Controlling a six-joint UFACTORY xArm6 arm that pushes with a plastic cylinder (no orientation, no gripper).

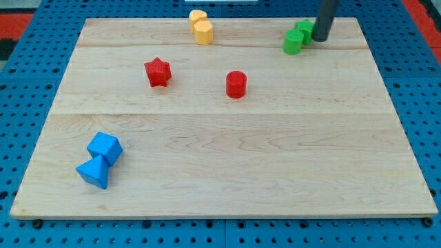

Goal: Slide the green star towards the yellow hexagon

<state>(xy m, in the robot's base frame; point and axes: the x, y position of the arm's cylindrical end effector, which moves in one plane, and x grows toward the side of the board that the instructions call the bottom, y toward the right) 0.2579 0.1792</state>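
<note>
My tip sits at the bench's top right corner touching the green blocks, no hand here to grasp, and the light, rigid star looks best pushed from its right side toward the yellow blocks

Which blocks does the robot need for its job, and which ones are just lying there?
Needed for the job:
green blocks, a pair at the view's top right; one is the star
yellow blocks, a pair at the top; one is the hexagon
my tip, right beside the green blocks

Just lying about:
red star
red cylinder
blue blocks
</note>
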